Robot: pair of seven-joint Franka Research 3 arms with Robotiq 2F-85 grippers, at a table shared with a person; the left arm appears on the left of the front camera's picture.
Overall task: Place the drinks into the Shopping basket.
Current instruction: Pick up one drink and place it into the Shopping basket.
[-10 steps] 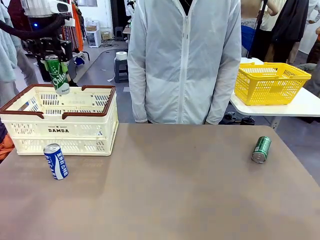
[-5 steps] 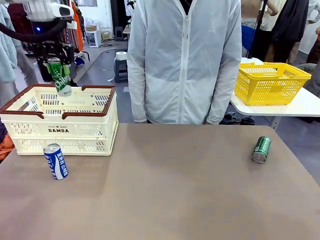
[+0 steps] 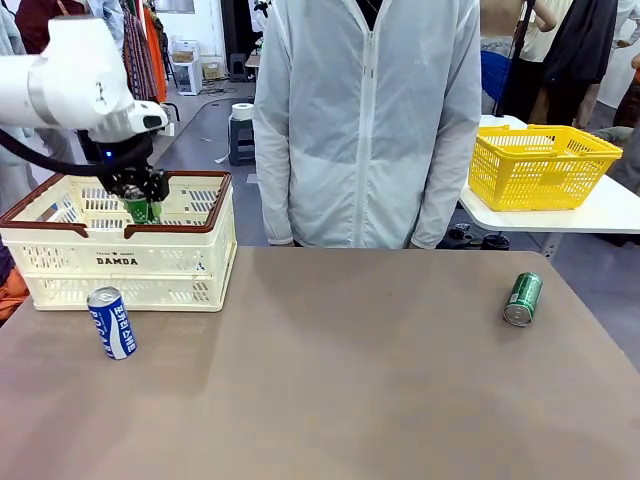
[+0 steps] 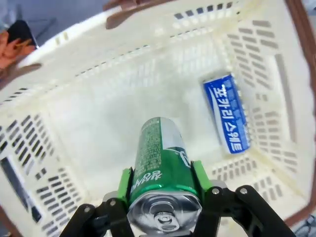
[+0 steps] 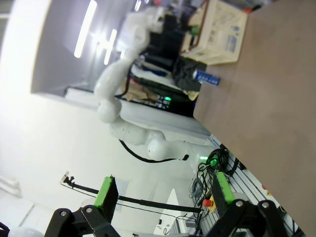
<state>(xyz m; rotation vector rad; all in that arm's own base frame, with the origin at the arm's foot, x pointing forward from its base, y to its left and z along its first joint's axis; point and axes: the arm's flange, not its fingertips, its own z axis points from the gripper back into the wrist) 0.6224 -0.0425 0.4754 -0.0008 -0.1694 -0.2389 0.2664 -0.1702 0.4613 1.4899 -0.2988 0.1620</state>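
Note:
My left gripper (image 3: 145, 203) is shut on a green can (image 3: 143, 210) and reaches down inside the cream Shopping basket (image 3: 120, 262). In the left wrist view the green can (image 4: 159, 160) sits between the green pads (image 4: 124, 183) of the left gripper (image 4: 160, 180), above the basket floor (image 4: 98, 118). A blue can (image 4: 226, 113) lies on that floor. Another blue can (image 3: 112, 322) stands tilted on the table in front of the basket. A slim green can (image 3: 522, 299) lies on its side at the table's right. My right gripper (image 5: 163, 197) is open and holds nothing.
A person in a white jacket (image 3: 370, 120) stands at the table's far edge. A yellow mesh basket (image 3: 540, 165) sits on a white side table at the back right. The brown tabletop (image 3: 330, 380) stretches between the cans.
My left gripper has come down with the green can from above the basket's rim into the basket. Both cans on the table have stayed put.

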